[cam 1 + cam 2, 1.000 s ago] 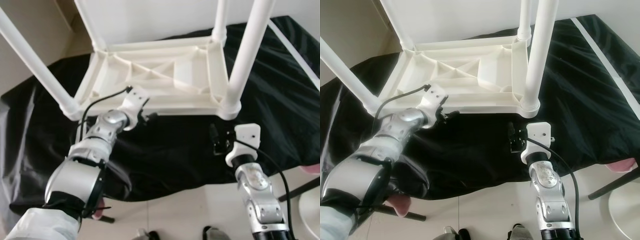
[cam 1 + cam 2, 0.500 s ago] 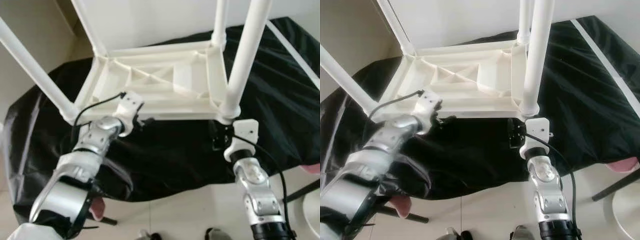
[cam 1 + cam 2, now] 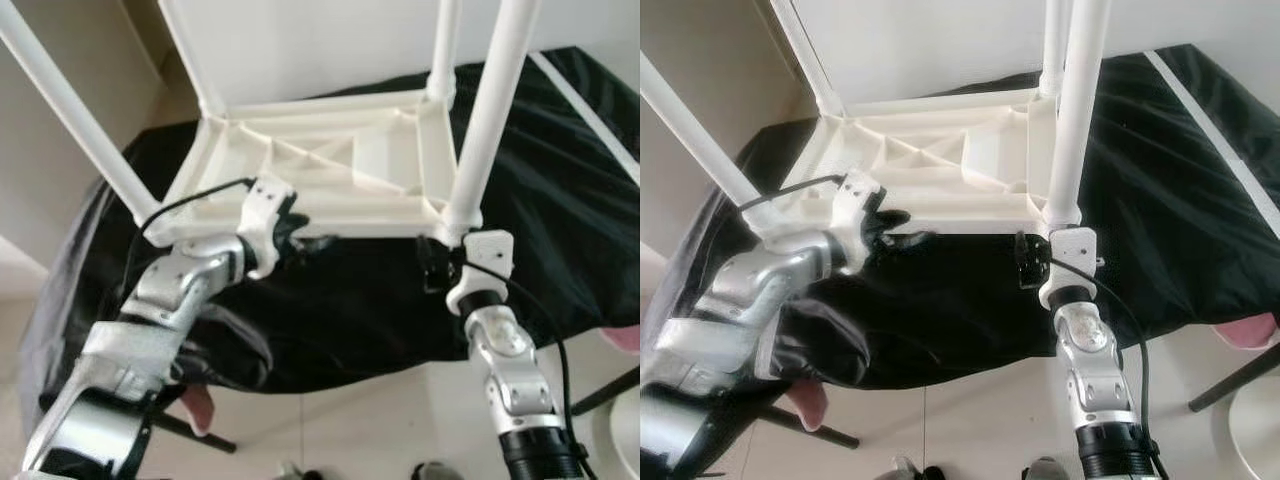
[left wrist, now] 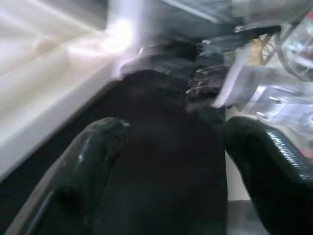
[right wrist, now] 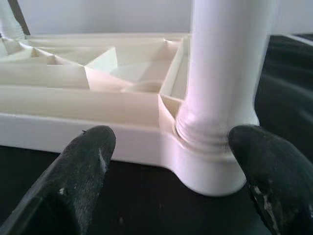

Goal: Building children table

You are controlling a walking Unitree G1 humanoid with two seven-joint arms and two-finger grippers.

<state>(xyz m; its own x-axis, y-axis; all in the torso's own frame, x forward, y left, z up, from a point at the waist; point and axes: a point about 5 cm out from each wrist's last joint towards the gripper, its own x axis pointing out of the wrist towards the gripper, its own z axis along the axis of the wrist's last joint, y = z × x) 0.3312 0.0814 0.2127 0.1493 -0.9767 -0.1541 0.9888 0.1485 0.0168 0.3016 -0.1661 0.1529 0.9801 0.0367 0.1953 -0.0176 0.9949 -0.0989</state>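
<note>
1. Left eye view: children's table (image 3: 330,165) upside down on black-draped bench (image 3: 560,230), four legs fitted. Left claw (image 3: 300,235) at near rim.
2. Right eye view: right claw (image 3: 1025,262) just beside near-right leg (image 3: 1075,110).
3. Left wrist view: blurred, left claw spread, empty.
4. Right wrist view: right claw spread around leg socket, no contact. Likely step: gripping frame; next, close both, flip upright.

Both arms reach forward, left gripper (image 3: 300,232) and right gripper (image 5: 171,161) spread wide.
</note>
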